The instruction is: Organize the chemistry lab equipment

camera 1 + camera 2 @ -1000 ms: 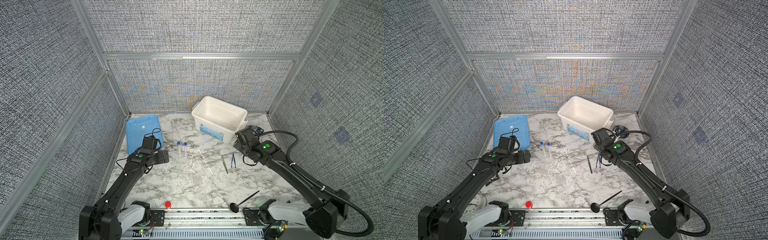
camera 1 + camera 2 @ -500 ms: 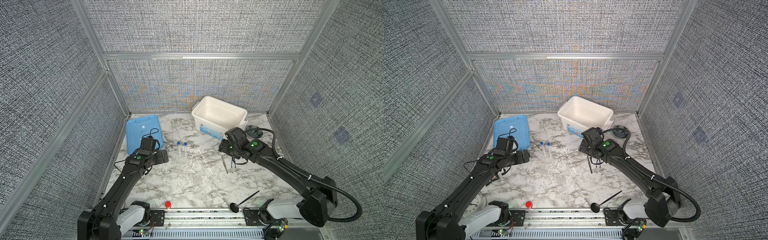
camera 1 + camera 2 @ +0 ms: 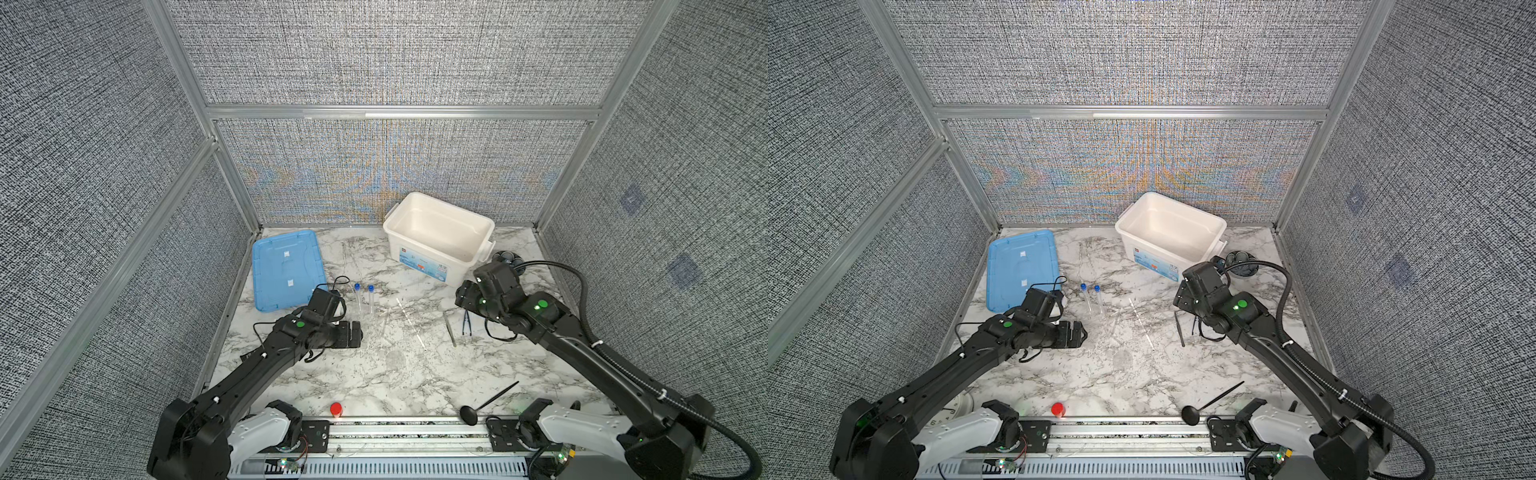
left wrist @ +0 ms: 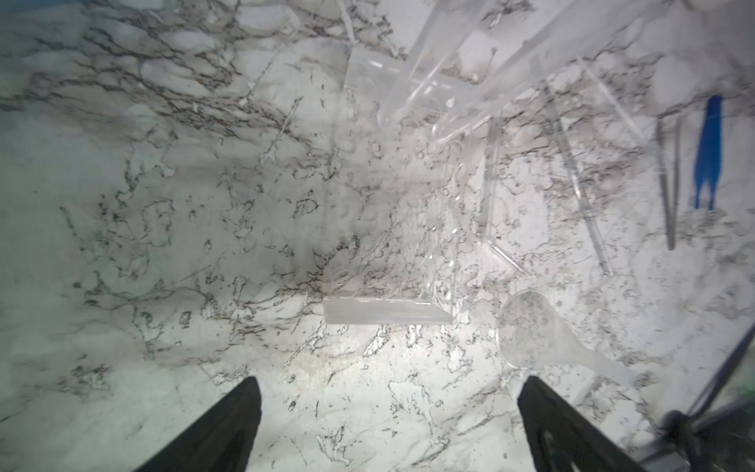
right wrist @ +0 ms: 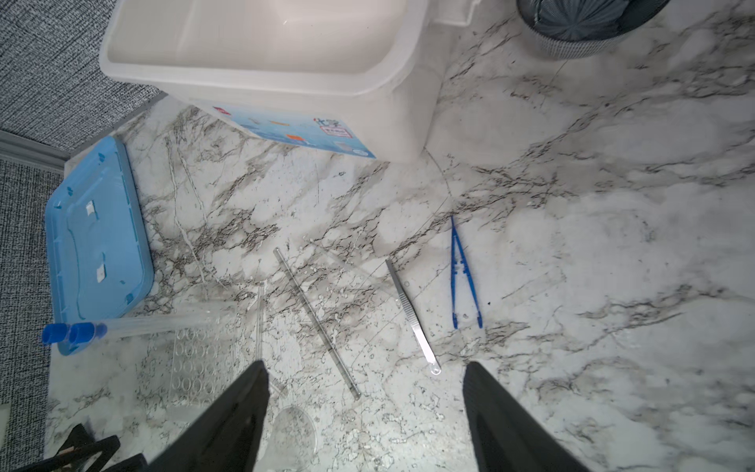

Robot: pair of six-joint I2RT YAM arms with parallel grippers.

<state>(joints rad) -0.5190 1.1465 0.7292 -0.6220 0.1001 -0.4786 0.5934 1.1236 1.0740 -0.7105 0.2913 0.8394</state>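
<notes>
Left gripper (image 4: 390, 384): fingers apart, empty, just short of the clear rack (image 4: 388, 245) at mid-worktop (image 3: 374, 374); the rack's outline is faint, apparently standing upright. Right gripper (image 5: 365, 367): fingers apart, empty, above the silver tweezers (image 5: 412, 316) and blue forceps (image 5: 458, 265) toward the right edge. Two tubes (image 3: 358, 299) stand in the rack, near the blue lid (image 3: 286, 266). Open room remains along the front edge.

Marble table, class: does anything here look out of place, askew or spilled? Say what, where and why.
The black ladle near the front edge is kitchenware, set apart from the lab tools. The blue-capped tubes stand upright in the clear rack. Nothing looks spilled.
</notes>
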